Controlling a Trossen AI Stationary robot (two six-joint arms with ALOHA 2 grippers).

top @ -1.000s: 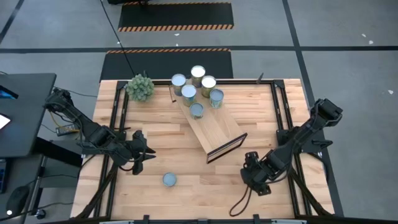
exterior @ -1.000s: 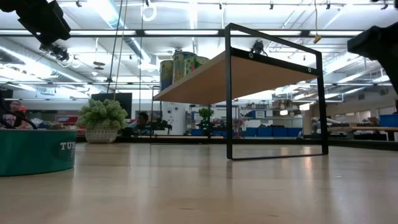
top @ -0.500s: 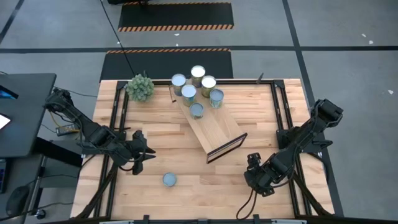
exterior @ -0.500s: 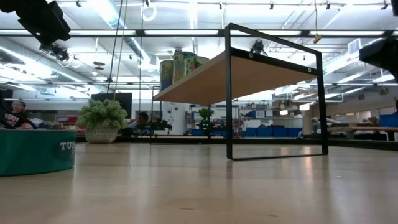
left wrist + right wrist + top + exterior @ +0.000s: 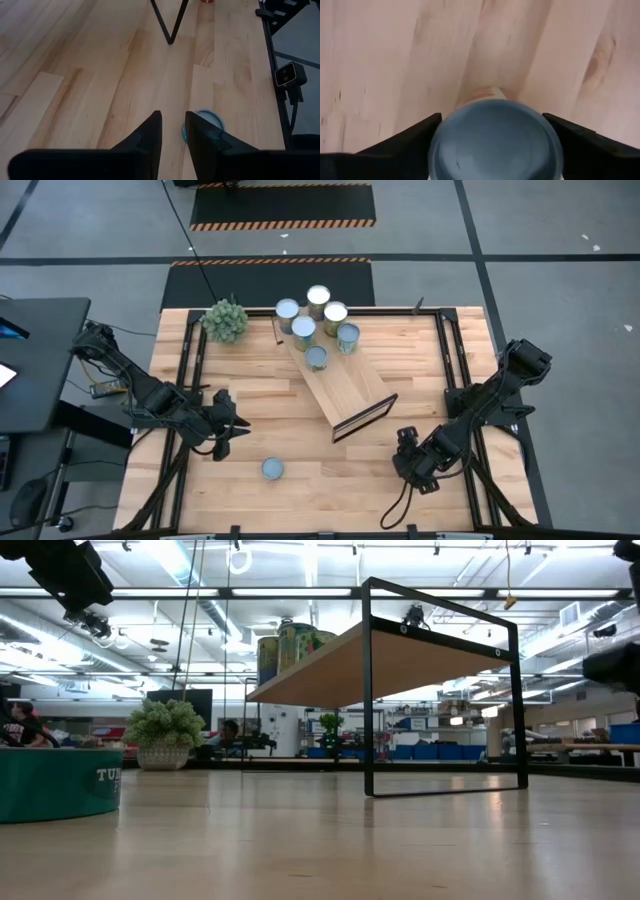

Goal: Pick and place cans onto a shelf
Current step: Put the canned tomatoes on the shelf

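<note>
The right gripper sits low over the surface near the front right, its fingers spread on either side of a can, though I can't tell if they're actually squeezing it. The left gripper hovers with fingers nearly together, well above the table, to the left of and behind another can at the front. Six more cans cluster on the shelf's far end, beside a plant.
</note>
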